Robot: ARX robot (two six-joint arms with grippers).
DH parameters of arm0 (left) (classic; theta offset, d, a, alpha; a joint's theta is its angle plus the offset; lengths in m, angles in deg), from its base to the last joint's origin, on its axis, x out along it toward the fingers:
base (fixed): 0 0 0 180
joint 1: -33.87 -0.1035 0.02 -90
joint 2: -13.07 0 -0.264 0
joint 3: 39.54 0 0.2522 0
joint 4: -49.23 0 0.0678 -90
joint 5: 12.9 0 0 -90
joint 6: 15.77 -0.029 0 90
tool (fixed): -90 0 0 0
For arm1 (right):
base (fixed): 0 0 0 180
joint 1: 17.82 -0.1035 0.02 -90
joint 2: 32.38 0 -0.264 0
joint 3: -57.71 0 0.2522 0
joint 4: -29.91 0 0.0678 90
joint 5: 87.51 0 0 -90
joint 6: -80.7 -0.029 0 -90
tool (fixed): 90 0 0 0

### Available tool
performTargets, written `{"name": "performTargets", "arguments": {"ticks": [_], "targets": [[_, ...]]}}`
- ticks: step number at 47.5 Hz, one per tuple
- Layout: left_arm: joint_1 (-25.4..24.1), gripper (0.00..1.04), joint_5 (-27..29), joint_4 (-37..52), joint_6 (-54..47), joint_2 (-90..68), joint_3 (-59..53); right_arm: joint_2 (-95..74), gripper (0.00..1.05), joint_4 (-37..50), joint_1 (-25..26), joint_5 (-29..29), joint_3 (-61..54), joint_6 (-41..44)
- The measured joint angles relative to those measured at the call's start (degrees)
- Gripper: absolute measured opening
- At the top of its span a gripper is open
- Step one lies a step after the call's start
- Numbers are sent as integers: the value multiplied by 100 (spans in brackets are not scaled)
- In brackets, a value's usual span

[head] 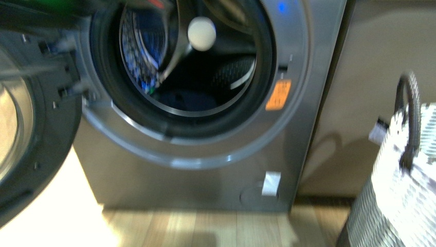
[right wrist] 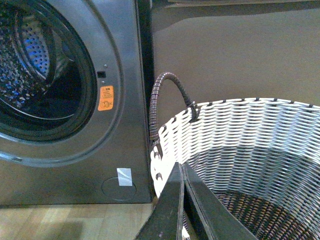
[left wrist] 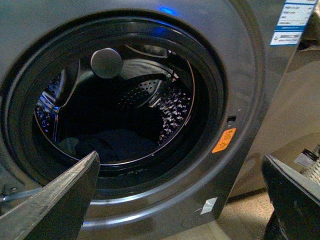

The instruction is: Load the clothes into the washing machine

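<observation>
The silver-grey washing machine (head: 216,175) fills the front view, its porthole open. Dark navy clothes (head: 187,99) lie at the bottom of the perforated drum. In the left wrist view the clothes (left wrist: 117,145) rest low inside the washing machine (left wrist: 240,75). My left gripper (left wrist: 180,156) hangs open just outside the porthole, nothing between its fingers (left wrist: 55,200). My right gripper (right wrist: 181,165) is shut with nothing held, above the near rim of the basket and beside the washing machine (right wrist: 120,60). Neither gripper shows clearly in the front view.
The round door (head: 31,128) stands swung open at the left. A white woven basket (head: 396,195) with a dark handle (right wrist: 167,85) sits right of the machine; inside the basket (right wrist: 240,135) only its woven bottom shows. An orange sticker (head: 278,94) marks the machine's front. The floor (head: 195,226) is wood.
</observation>
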Motion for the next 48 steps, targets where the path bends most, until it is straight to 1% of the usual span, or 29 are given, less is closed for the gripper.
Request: {"name": "performTargets", "arguments": {"ticks": [3,6,9,10,12,13,15,16,29,31,32,33,36,39,48], "targets": [[-92,98,-105,-181,22,601,-343,0,2,0,0,0,0,0],[-205,98,-114,-326,28,1207,-678,0,2,0,0,0,0,0],[-273,98,-92,-662,15,1819,-903,0,2,0,0,0,0,0],[-238,95,186,-970,9,2037,-970,0,2,0,0,0,0,0],[-199,87,951,-1451,11,2474,-1102,0,2,0,0,0,0,0],[-199,84,1215,-1613,11,2662,-1200,0,2,0,0,0,0,0],[-216,77,1587,-1725,11,2953,-1429,0,2,0,0,2,0,0],[-236,73,1615,-1727,11,3075,-1547,0,2,0,0,0,0,0],[-560,27,1392,-1552,11,3786,-2483,0,2,0,0,0,0,0],[-680,19,1261,-1547,9,3869,-2590,0,2,0,0,0,0,0],[-787,16,1023,-1547,9,3915,-2645,0,2,0,0,0,0,0],[-898,12,925,-1547,9,3958,-2693,0,2,0,0,0,0,0],[-1078,3,841,-1547,20,4103,-2835,0,2,0,0,0,0,0],[-1154,4,846,-1547,17,4260,-2946,0,2,0,0,2,0,0],[-1158,4,811,-1615,17,4739,-3316,0,2,0,0,0,0,0]]}}
